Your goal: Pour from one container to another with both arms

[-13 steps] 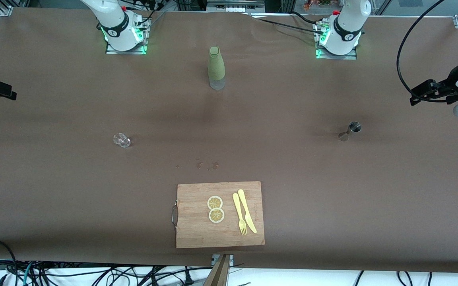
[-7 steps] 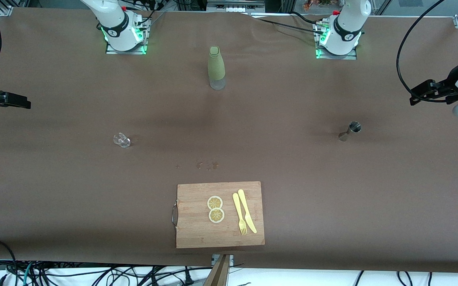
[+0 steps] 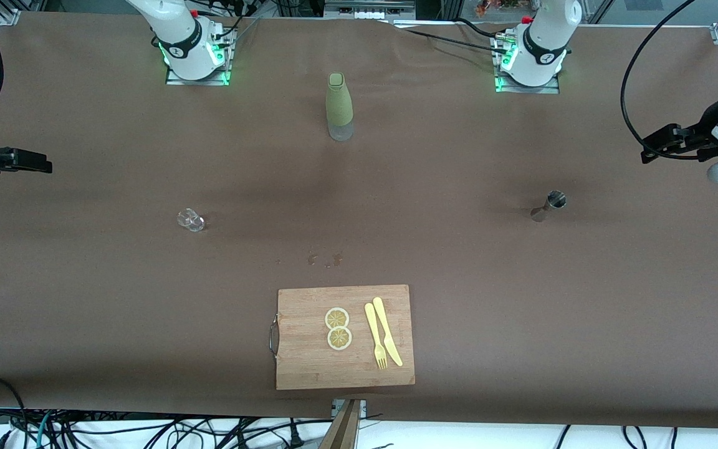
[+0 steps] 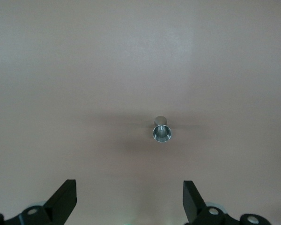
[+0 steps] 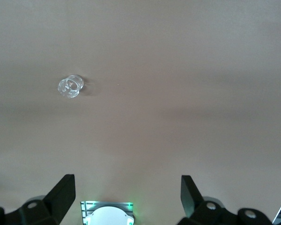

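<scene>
No readable writing shows on anything here, so on to the surfaces: a wide brown table (image 3: 521,324) with a matte, cloth-like cover, and near the front camera a rectangular wooden cutting board (image 3: 309,362) with a metal handle, carrying two round lemon slices (image 3: 338,328) and a pale yellow plastic fork (image 3: 374,335) and knife (image 3: 387,330) side by side. Up between the two bases stands the tall olive-green bottle (image 3: 338,106), textured sleeve over a clear bottom. Toward the left arm's end sits the small silver jigger (image 3: 548,206), hourglass-shaped, upright, round rim gleaming in the left wrist view (image 4: 162,132). Toward the right arm's end stands the squat clear glass (image 3: 191,219), thick-based and alone. The left gripper (image 4: 129,201) hangs high over the table edge at its own end, black fingers spread wide, holding nothing. The right gripper (image 5: 126,197) hangs at its end, fingers wide apart and empty, well clear of the glass.
</scene>
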Controlling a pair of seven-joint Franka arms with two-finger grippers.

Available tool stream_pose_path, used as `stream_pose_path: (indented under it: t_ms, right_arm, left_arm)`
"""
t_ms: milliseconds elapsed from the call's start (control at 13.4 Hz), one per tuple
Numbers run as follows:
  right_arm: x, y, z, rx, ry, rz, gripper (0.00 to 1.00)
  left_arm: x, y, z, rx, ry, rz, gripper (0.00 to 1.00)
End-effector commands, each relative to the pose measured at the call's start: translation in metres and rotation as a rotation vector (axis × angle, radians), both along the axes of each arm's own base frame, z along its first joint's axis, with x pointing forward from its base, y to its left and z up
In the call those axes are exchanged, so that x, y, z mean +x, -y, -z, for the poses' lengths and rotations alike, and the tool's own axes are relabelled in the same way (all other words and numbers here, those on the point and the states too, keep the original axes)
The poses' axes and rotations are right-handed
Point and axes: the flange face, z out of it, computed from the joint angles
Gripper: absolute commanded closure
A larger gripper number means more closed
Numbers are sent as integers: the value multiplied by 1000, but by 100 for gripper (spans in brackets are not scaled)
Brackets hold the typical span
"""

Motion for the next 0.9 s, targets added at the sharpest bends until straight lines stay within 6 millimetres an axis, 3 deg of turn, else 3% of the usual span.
stream_pose_path:
  t_ms: [0, 822]
  right_arm:
    - [3, -2, 6, 12, -6, -24, 0]
    - [14, -19, 9, -1, 31, -56, 0]
  left_arm:
    - [-3, 0, -2, -26, -8, 4, 0]
    - [-3, -1, -2, -28, -6, -4, 0]
